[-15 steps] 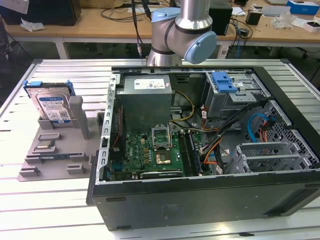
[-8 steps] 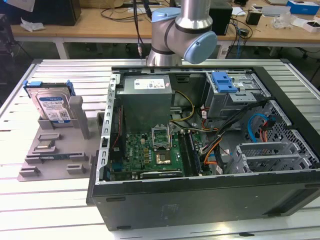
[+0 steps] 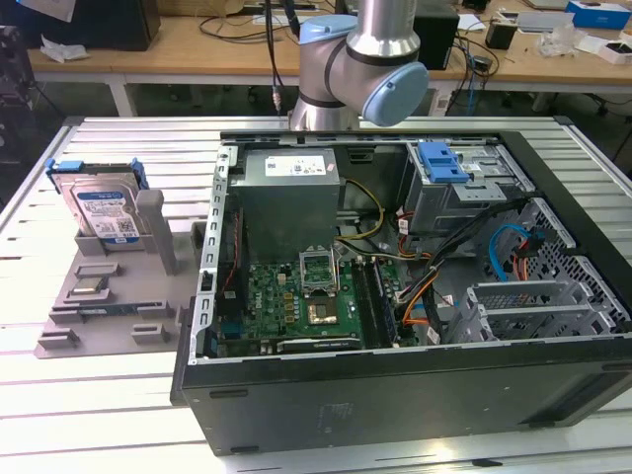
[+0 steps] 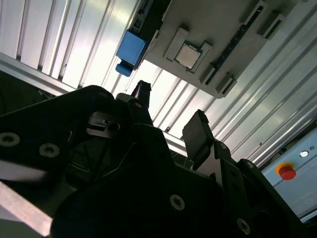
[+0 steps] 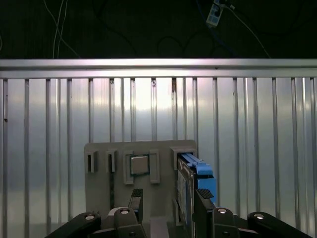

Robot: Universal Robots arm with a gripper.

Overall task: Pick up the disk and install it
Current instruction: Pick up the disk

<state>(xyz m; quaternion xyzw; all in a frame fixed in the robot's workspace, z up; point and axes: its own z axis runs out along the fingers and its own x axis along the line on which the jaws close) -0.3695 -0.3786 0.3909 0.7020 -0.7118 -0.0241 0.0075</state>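
While hanging well apart from the disk [image 5: 195,173], grips nothing: carries the fingers [image 5: 135,202] parted wide, with a bare gap between them in both wrist views. Finds the disk standing on edge in a slot of the grey fixture [image 3: 109,296], on the slatted tabletop [image 3: 128,138] at the exterior view's left, beside the open computer case [image 3: 395,395] and outside it. Shows the blue bracket [image 4: 131,49] rimming the drive in the second wrist view, and a small square chip [image 5: 139,164] seated in the same fixture a few slots away.

Reads as the approach to the pick: nothing lifted, nothing installed, with the metal drive cage [image 3: 464,202] under the blue latch plate [image 3: 440,163] well apart from the disk. Calls next, by the look of it, for squaring the fingers over the disk's upper edge, straddling its thin body, coming down without knocking the fixture post beside it, and closing only once both pads flank the drive.
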